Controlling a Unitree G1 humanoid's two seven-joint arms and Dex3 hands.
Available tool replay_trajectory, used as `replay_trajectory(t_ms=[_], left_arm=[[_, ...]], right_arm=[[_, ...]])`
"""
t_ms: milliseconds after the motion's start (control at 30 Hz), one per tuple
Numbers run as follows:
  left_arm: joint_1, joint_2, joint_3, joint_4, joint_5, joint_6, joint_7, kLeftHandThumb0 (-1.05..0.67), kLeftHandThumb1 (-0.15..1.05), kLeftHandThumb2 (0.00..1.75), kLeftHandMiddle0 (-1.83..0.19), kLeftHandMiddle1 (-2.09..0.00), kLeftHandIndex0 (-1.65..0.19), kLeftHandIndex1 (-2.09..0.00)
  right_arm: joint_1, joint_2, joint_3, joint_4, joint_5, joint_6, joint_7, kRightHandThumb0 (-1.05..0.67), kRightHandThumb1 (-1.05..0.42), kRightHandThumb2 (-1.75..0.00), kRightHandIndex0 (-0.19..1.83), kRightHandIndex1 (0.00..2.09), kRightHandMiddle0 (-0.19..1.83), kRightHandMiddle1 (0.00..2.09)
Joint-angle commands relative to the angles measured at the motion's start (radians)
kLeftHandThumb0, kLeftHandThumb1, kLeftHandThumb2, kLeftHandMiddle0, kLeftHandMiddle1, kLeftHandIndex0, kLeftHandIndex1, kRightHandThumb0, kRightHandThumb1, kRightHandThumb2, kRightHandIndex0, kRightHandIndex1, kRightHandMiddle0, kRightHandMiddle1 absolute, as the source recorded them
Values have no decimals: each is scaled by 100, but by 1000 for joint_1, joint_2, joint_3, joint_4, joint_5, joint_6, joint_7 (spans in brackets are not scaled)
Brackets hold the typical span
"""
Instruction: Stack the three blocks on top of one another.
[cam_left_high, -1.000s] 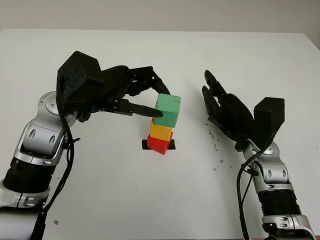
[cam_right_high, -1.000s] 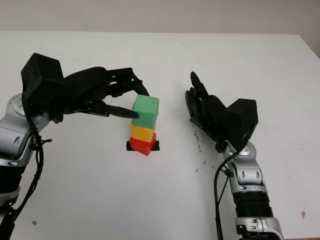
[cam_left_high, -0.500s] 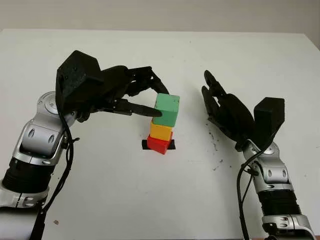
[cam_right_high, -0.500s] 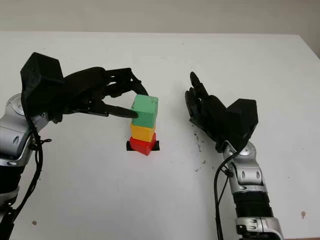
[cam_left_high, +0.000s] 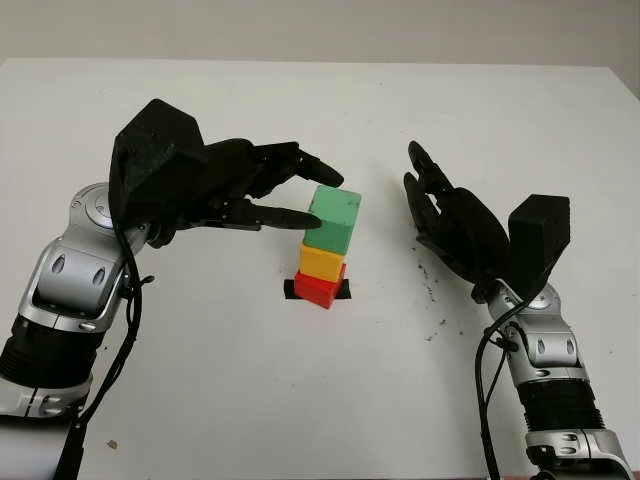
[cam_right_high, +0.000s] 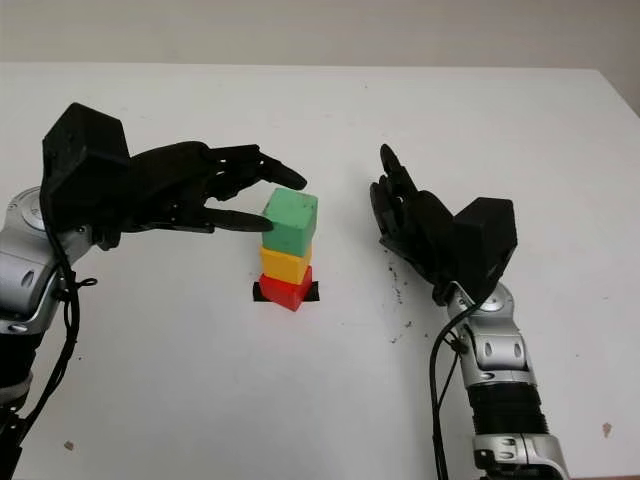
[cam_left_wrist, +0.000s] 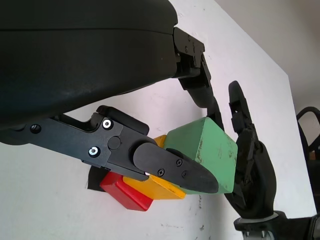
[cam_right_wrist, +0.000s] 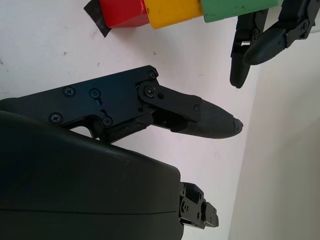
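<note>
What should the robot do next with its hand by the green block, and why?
Probably draw the left hand back, away from the tower. The green block already sits on the yellow block, which sits on the red block, and the fingers look opened around it. The right hand is open beside the stack.

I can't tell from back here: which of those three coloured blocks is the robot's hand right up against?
The green block, the top one. The left hand has its fingers beside it, open. The yellow block and red block sit underneath it.
</note>
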Motion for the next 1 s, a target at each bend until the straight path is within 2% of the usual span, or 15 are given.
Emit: replay_trajectory(t_ms=[0, 167, 400, 533, 800, 933, 967], left_arm=[[17, 7, 2, 2, -4, -15, -7, -66, 98, 5, 10, -5, -6, -76], [28, 14, 11, -2, -21, -25, -31, -69, 97, 5, 10, -5, -2, -74], [66, 27, 85, -31, -110, -47, -67, -81, 97, 5, 11, -5, 6, -34], [94, 17, 149, -66, -162, -45, -43, -82, 99, 6, 18, 0, 12, -25], [159, 15, 271, -94, -264, -71, -16, -83, 99, 5, 19, 0, 19, -10], [206, -18, 332, -99, -294, -113, 48, -92, 103, 9, 19, 0, 19, -5], [222, -54, 355, -102, -310, -124, 90, -93, 104, 10, 19, 0, 19, -5]], right_arm=[[-6, -13, 1, 3, -6, -4, -2, -71, -105, -68, -19, 0, -19, 4], [-4, -17, -2, 18, -4, -28, 17, -74, -105, -68, -19, 0, -19, 4], [-2, -11, -7, 11, 2, -13, 5, -71, -105, -67, -19, 1, -18, 5], [-5, -8, -10, 21, 14, -22, 14, -72, -105, -67, -19, 1, -19, 5], [-15, -1, -8, 30, 18, -36, 9, -70, -105, -69, -19, 0, -19, 2], [-22, 10, -13, 36, 27, -44, -2, -68, -105, -69, -19, 0, -19, 2], [-25, 13, -15, 32, 32, -38, -6, -68, -105, -69, -19, 0, -19, 2]])
